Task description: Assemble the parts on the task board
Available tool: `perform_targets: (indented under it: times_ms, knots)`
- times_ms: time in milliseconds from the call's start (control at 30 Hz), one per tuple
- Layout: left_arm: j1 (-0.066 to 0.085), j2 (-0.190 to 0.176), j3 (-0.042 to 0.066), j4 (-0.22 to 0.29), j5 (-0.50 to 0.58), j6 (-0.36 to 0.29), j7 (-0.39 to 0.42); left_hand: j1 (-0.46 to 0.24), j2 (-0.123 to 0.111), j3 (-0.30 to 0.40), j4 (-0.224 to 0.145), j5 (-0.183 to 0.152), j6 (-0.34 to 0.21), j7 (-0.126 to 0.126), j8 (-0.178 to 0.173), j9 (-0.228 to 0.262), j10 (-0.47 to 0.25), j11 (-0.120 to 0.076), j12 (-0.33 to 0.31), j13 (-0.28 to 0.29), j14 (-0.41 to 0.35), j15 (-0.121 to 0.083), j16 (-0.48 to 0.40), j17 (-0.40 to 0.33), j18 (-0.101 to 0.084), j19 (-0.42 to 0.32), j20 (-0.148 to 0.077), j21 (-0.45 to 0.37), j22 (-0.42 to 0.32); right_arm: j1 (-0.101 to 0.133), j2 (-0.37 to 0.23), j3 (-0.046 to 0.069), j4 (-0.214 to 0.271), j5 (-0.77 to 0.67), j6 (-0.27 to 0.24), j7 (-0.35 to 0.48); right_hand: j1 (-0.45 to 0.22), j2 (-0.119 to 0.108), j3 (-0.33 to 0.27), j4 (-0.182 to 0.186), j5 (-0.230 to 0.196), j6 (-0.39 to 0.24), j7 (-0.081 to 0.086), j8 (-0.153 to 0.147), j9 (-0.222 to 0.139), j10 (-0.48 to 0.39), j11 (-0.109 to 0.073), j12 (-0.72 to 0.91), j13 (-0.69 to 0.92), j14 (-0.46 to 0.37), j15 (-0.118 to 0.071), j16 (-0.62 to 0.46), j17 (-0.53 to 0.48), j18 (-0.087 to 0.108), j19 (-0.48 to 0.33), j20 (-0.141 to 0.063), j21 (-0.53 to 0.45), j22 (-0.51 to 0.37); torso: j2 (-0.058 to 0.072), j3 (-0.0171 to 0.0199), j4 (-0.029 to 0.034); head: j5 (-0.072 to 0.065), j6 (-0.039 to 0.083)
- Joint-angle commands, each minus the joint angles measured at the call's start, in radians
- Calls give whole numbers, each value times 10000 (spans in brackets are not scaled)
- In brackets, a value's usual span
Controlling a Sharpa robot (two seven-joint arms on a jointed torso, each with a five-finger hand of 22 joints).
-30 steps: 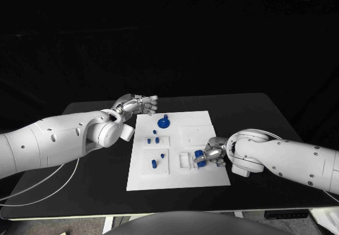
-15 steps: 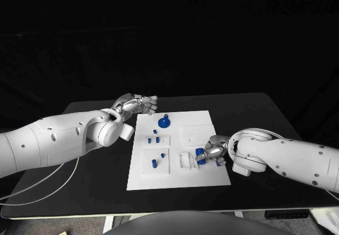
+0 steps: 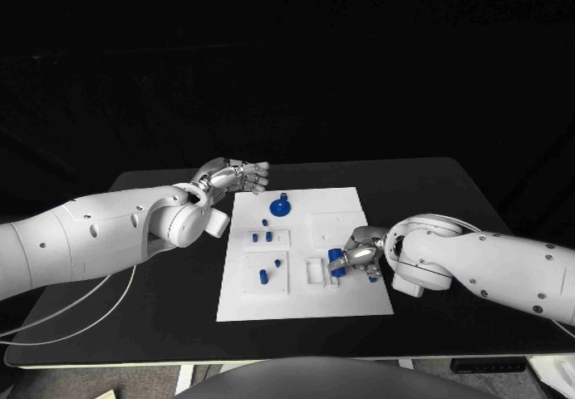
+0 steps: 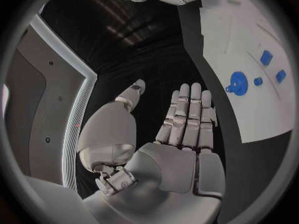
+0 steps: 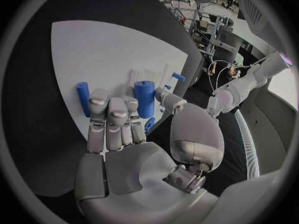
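Note:
The white task board (image 3: 300, 295) lies in the middle of the black table. My right hand (image 3: 363, 256) is over the board's right side and pinches an upright blue cylinder (image 3: 336, 261) between thumb and fingers (image 5: 109, 115). In the right wrist view the cylinder (image 5: 144, 98) stands by the thumb, and a second blue piece (image 5: 82, 98) lies on the board (image 5: 106, 55) beside the fingers. My left hand (image 3: 235, 175) hovers off the board's far left corner, fingers straight and holding nothing. A blue disc with a knob (image 3: 279, 207) and several small blue parts (image 3: 262, 237) sit on the board's left half.
In the left wrist view the flat palm (image 4: 181, 134) faces the black table beside the board (image 4: 249, 109), with the blue disc (image 4: 237, 79) close by. Bare black table surrounds the board, and white cables (image 3: 72, 312) hang off the left edge.
My right hand has shifted slightly left and away along the board with the blue cylinder in it. The left hand has barely moved.

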Motion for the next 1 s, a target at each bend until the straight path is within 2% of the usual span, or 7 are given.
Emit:
perform_targets:
  times_ms: [33,233,500,1000]
  knots:
    - [4,5,8,15,45,122,35,-22,100,-4,-58,40,-44,13,62,-15,-45,1,10,-11,-24,22,-58,16,117,-5,89,-49,17,6,83,2,5,162,307,-57,-155,7,-9,-63,47,109,24,5,-25,51,1,-51,-16,39,-27,-44,2,561,5,80,58,112,4,0,-3,23,-31]
    - [4,19,8,11,39,127,13,-24,102,-10,-65,44,-44,13,63,-16,-46,1,9,-12,-22,22,-64,22,116,-3,89,-51,22,13,253,3,-121,193,659,-176,-368,-126,-109,-71,25,129,24,-35,-66,58,2,-77,-13,45,-26,-52,10,561,7,94,63,107,6,9,-2,48,-55]
    - [4,42,8,5,34,127,7,-30,115,-16,-69,50,-45,13,66,-18,-48,2,8,-13,-20,23,-72,29,116,0,89,-54,27,15,497,2,-217,282,832,-202,-406,-101,-127,-83,20,136,23,-45,-75,57,0,-85,-10,44,-29,-55,13,560,5,92,62,105,15,6,-6,66,-79]
    - [6,20,9,46,30,124,-18,-32,131,-23,-82,57,-46,13,69,-20,-48,2,8,-14,-16,22,-84,42,117,3,88,-60,35,12,791,-2,-492,295,782,-207,-458,-22,-152,-118,17,143,21,-64,-93,56,-2,-93,-1,45,-33,-58,20,561,3,85,61,102,22,11,0,139,-130]
